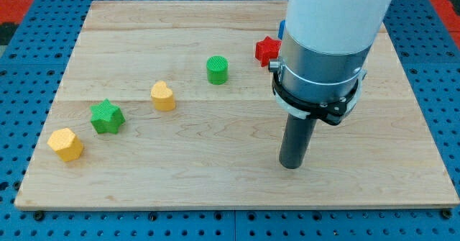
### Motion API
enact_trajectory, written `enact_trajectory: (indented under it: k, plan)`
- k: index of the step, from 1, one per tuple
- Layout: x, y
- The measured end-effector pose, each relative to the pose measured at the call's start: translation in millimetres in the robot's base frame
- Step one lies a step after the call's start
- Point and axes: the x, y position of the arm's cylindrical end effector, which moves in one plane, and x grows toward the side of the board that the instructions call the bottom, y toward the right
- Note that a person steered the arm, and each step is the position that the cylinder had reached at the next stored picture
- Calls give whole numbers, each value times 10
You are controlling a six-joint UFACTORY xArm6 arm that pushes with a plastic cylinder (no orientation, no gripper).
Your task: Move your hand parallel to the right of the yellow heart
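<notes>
The yellow heart point(163, 96) lies on the wooden board point(215, 176), left of centre. My tip point(291, 165) rests on the board far to the heart's right and lower in the view, touching no block. A green cylinder point(217, 70) stands up and to the right of the heart. A green star point(107, 116) lies to the heart's lower left, and a yellow hexagon point(66, 144) lies further down and left. A red star point(267, 50) sits near the view's top, partly hidden behind the arm's body point(323, 39).
A sliver of a blue block point(282, 29) shows just behind the arm next to the red star. The board sits on a blue perforated table point(21, 90), with its edges all around.
</notes>
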Motion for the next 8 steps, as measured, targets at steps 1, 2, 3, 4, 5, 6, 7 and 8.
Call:
enact_trajectory:
  k: [1,2,3,4,5,6,7,8]
  plan:
    - [13,0]
    - [1,-57]
    - [-280,-154]
    - [-765,-147]
    - [-935,-44]
    - [-978,86]
    - [-976,78]
    - [-915,-9]
